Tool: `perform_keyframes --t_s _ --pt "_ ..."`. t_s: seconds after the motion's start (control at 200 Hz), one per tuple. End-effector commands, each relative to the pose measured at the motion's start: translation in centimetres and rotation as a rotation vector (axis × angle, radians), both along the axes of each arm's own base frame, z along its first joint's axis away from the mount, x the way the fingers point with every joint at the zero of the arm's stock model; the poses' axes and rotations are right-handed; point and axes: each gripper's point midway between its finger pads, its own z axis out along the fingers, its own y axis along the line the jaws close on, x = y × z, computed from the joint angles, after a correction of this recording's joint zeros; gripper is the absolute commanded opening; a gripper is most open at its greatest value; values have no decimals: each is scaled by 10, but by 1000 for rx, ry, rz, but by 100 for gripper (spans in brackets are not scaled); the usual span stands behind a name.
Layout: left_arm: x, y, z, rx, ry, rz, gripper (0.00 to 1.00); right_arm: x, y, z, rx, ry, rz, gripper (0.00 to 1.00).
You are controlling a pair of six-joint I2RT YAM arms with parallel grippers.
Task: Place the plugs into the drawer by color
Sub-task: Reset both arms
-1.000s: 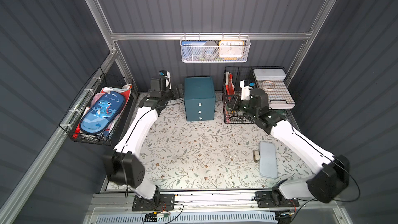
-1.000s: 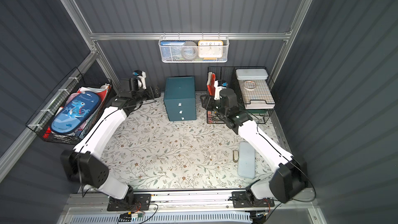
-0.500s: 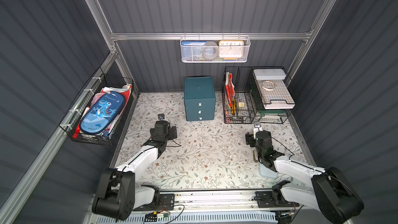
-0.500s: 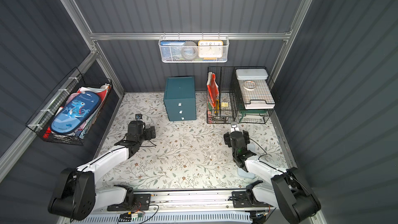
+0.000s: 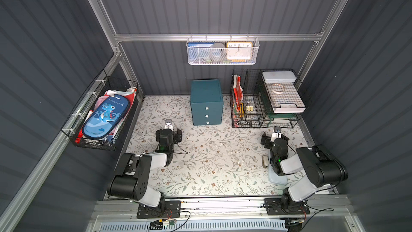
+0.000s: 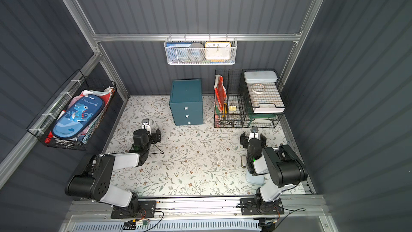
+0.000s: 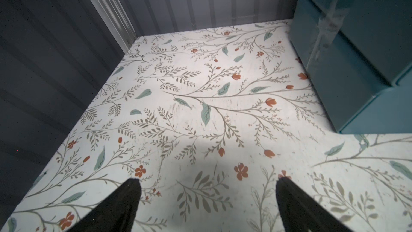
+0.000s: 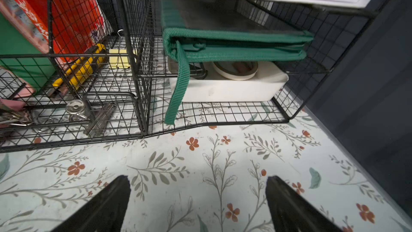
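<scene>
Teal drawer [image 5: 207,102] stands at the back of the table [image 5: 211,159], against the rear wall. In both top views all three fronts sit flush, each with a white tab.

Left gripper [image 7: 206,184] is low over the table, in front of the drawer and off to its left. Jaws are spread wide with nothing between them, only floral surface. The drawer's side fills one corner of the left wrist view.

Right gripper [image 8: 197,179] is low too, in front of the drawer and well to its right. Jaws are wide apart and empty, pointing at the organizer [image 5: 265,108].

The organizer is black wire and stands just right of the drawer, not touching it. Inside are red packets, a yellow cutter [image 8: 80,68], binder clips, and a green pouch [image 8: 234,43] lying over a white tray [image 8: 229,88] with a tape roll.

Beige stapler [image 5: 265,161] lies front-right of the drawer, just beside the right arm. Next to it is a pale blue case [image 5: 276,177], partly under that arm.

White mesh basket [image 5: 223,51] hangs on the wall above the drawer, with a clock in it. Black basket [image 5: 98,117] on the side wall, left of the drawer, holds a dinosaur pencil case.
</scene>
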Motion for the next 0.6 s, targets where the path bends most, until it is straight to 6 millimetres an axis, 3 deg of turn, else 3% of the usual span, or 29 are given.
perform_keyframes --t_s 0.0,0.085,0.325,0.595 --pt "7 -3 18 -51 -150 -30 99 20 5 27 87 -45 39 99" --pt "7 3 4 -56 -162 7 99 26 2 21 131 5 65 99" --pt "25 -3 -7 -66 -70 -50 99 34 -2 20 178 -6 83 99" --pt "28 -2 -8 -94 -58 -71 99 37 -1 18 180 20 96 99"
